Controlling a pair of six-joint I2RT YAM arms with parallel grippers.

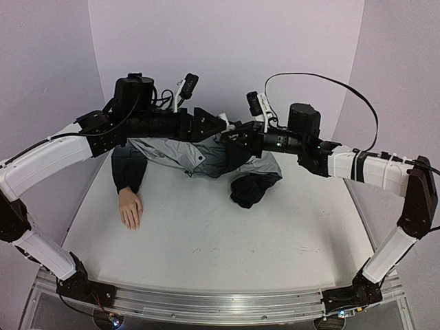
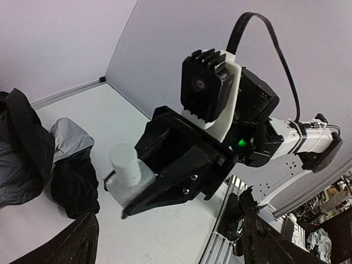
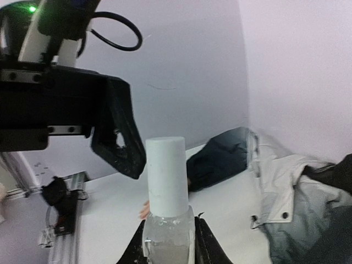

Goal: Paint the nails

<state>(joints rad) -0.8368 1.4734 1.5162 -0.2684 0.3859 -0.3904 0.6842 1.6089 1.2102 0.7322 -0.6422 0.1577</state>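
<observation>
Pale lilac walls [image 1: 227, 41] enclose a white table [image 1: 206, 234] with an aluminium rail [image 1: 220, 302] along its near edge.

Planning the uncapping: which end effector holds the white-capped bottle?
The right end effector, shut on the clear body of the white-capped bottle. The left end effector is open and holds nothing.

left claw [image 1: 218, 126] spread open | right claw [image 3: 168, 242] clamped on bottle [image 2: 129, 176] | claws facing

near table [image 1: 220, 234]: open | jacket [image 1: 199, 157]: blocks far side | mannequin hand [image 1: 130, 210]: unobstructed
</observation>
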